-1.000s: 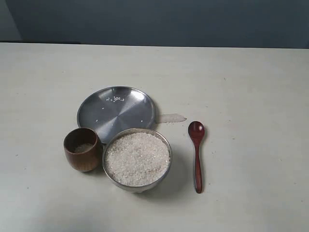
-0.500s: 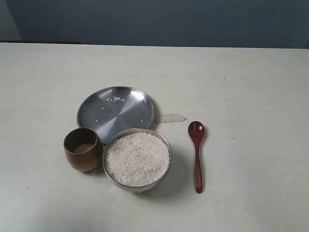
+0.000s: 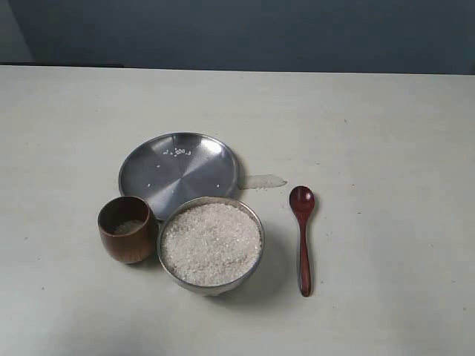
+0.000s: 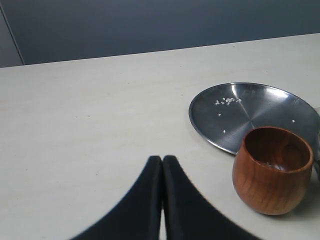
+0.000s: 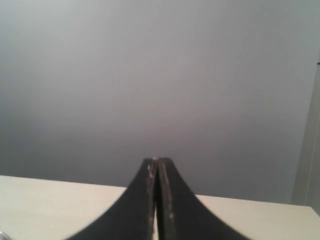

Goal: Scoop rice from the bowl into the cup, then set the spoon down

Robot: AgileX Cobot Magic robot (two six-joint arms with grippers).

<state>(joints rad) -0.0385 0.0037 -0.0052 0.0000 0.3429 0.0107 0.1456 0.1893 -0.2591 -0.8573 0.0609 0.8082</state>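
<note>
Rice (image 3: 211, 243) shows in three places on the pale, matte table (image 3: 386, 148). At far left, a thin scatter of grains covers the bottom of the cup (image 3: 126, 252), a small barrel-shaped vessel of dark-brown wood with no handle. Behind it and slightly to the right lies a flat, round steel plate (image 3: 197, 182) with a brushed sheen, carrying a few stray white grains near its far side. The bowl (image 3: 223, 288), round shiny steel with a thin rim and wider than the cup, stands in front of the plate and hides part of the plate's near edge. It holds a grainy white heap almost level with the rim. Cup and bowl stand side by side, too close to tell whether they touch. A pale, glossy patch (image 3: 261, 181) marks the tabletop just past the plate's right edge. Further right, apart from the bowl, the spoon (image 3: 303, 245) lies flat on the table, slim, glossy and reddish-brown, its small oval end toward the far side and its long thin handle toward the near edge. In its wrist view the left gripper (image 4: 162, 160) has its smooth black fingers pressed together, empty, over bare tabletop near the cup and plate. The right gripper (image 5: 156, 161) is likewise closed and empty, its fingers scuffed pale along the inner edges, facing a plain grey wall (image 5: 160, 75).
</note>
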